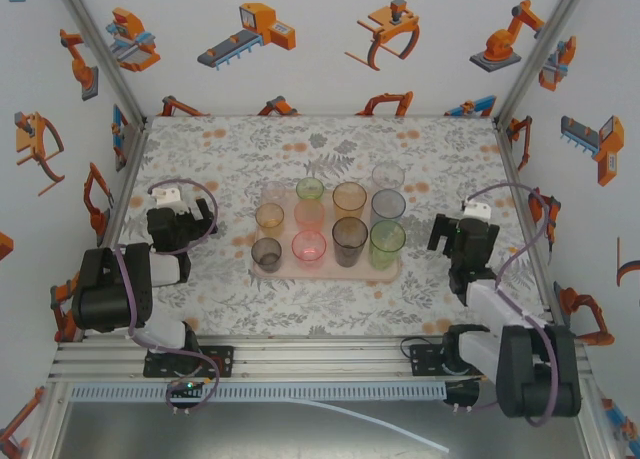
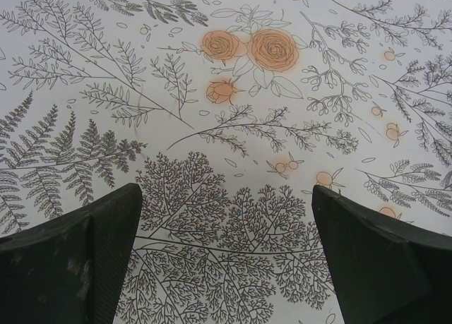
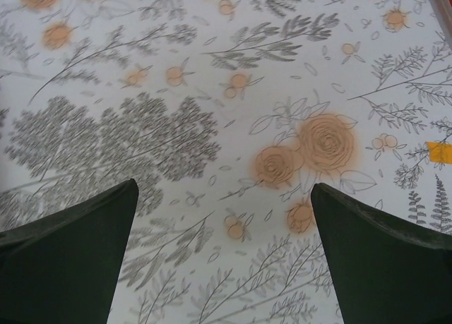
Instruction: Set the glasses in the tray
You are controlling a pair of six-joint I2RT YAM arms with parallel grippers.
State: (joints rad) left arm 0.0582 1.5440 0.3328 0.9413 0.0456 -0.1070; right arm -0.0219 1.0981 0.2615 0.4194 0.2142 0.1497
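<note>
The pale pink tray [image 1: 300,273] lies mid-table in the top view. Several tinted glasses stand upright on it in rows, among them a green one [image 1: 387,241], a smoky one [image 1: 349,237], an amber one [image 1: 349,197] and a short pink one [image 1: 309,247]. A clear glass [image 1: 388,174] stands at the far right; I cannot tell whether it is inside the rim. My left gripper [image 1: 185,219] [image 2: 226,190] hangs open over bare cloth left of the tray. My right gripper [image 1: 460,237] [image 3: 224,186] hangs open over the cloth right of the tray. Neither holds anything.
A floral tablecloth [image 1: 330,139] covers the table, with patterned walls on three sides. Aluminium posts [image 1: 105,49] rise at the back corners, and a metal rail [image 1: 300,354] runs along the near edge by the arm bases.
</note>
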